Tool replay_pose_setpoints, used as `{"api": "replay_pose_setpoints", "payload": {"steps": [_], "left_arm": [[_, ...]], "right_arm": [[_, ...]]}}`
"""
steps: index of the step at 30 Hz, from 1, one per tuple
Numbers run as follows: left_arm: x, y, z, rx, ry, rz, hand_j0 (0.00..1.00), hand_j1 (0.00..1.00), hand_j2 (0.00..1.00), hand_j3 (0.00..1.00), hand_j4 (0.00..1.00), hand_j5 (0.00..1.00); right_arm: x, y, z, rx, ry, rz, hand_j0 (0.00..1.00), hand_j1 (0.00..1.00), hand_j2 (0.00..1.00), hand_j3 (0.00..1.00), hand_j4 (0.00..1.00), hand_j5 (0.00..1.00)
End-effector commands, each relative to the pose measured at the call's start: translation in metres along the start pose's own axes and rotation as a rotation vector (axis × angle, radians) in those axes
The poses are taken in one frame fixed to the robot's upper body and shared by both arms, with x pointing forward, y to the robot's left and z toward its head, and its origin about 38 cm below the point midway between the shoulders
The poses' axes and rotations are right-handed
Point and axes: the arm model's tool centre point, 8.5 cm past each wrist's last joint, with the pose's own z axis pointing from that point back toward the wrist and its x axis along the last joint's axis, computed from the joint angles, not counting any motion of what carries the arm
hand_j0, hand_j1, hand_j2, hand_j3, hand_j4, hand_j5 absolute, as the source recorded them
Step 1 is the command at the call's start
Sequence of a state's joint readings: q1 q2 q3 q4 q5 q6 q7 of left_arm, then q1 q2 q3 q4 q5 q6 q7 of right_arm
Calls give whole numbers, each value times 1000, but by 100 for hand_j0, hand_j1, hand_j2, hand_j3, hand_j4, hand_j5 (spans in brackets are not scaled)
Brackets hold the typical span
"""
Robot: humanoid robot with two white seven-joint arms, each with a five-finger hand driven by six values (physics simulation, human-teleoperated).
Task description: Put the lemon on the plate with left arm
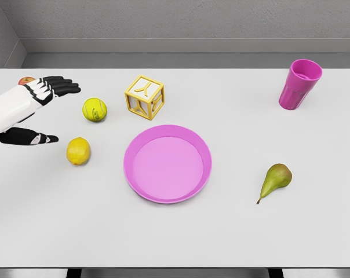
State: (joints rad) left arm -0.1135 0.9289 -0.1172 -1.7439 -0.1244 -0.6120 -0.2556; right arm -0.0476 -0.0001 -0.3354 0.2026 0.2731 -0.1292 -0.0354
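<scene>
The small round yellow lemon (pixel 78 151) sits on the white table (pixel 233 231), near the left side. The big pink round plate (pixel 167 164) is to its right, close by but not touching it. The plate has nothing on it.

The white and black left hand (pixel 30 113) reaches in from the left edge. Its fingers (pixel 62 87) are spread apart and hold nothing. The thumb points toward the lemon from just beside it, but does not touch it. The right arm is not in the picture.

The lemon looks light and firm, so it should not squash. Its skin is smooth and its shape is round, so I think it could roll away or slip if pushed from one side only. It would be best to come down over it and hold it around the fat middle, thumb on one side and fingers on the other.

A yellow-green tennis ball (pixel 94 109) lies just above the lemon and could get bumped. A yellow wooden letter block (pixel 145 97) stands near the plate's top edge. The way from lemon to plate is open. The plate has a low rim, so the lemon must be lifted over it. The green pear (pixel 276 179) and the pink plastic cup (pixel 301 83) are far off to the right.
</scene>
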Motion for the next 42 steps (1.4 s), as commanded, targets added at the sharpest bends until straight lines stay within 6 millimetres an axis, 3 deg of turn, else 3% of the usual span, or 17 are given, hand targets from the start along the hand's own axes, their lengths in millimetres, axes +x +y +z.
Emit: {"api": "replay_pose_setpoints", "payload": {"steps": [1, 5, 8, 13, 15, 18, 23, 26, 32, 42], "left_arm": [[1, 1, -1, 6, -4, 3, 100, 100, 100, 100, 100, 100], [-3, -3, 5, -102, 18, -23, 100, 100, 100, 100, 100, 100], [-10, -29, 15, -305, 47, 10, 100, 100, 100, 100, 100, 100], [-33, -57, 39, -396, 149, 55, 100, 100, 100, 100, 100, 100], [-48, -61, 51, -427, 204, 61, 100, 100, 100, 100, 100, 100], [-51, -58, 56, -508, 213, 20, 100, 100, 100, 100, 100, 100], [-46, -65, 21, -579, 124, -14, 100, 100, 100, 100, 100, 100], [-53, -65, 21, -591, 140, -13, 100, 100, 100, 100, 100, 100], [-52, -55, -1, -552, 106, -39, 100, 100, 100, 100, 100, 100], [-48, -60, -18, -520, 76, -34, 100, 100, 100, 100, 100, 100]], "right_arm": [[0, 0, 0, 1, 2, -5, 100, 100, 100, 100, 100, 100], [0, 0, 0, 0, 2, 6, 100, 100, 100, 100, 100, 100], [-1, 0, 0, 0, 2, 4, 100, 100, 100, 100, 100, 100], [-2, 0, 0, 0, 5, 4, 100, 100, 100, 100, 100, 100], [-1, 0, 0, 0, 3, 4, 100, 100, 100, 100, 100, 100], [-1, 0, 0, 0, 2, 4, 100, 100, 100, 100, 100, 100], [0, 0, 0, 0, 2, 4, 100, 100, 100, 100, 100, 100], [-1, 0, 0, 0, 3, 4, 100, 100, 100, 100, 100, 100], [0, 0, 0, 0, 0, 4, 100, 100, 100, 100, 100, 100], [0, 0, 0, 0, 0, 4, 100, 100, 100, 100, 100, 100]]}}
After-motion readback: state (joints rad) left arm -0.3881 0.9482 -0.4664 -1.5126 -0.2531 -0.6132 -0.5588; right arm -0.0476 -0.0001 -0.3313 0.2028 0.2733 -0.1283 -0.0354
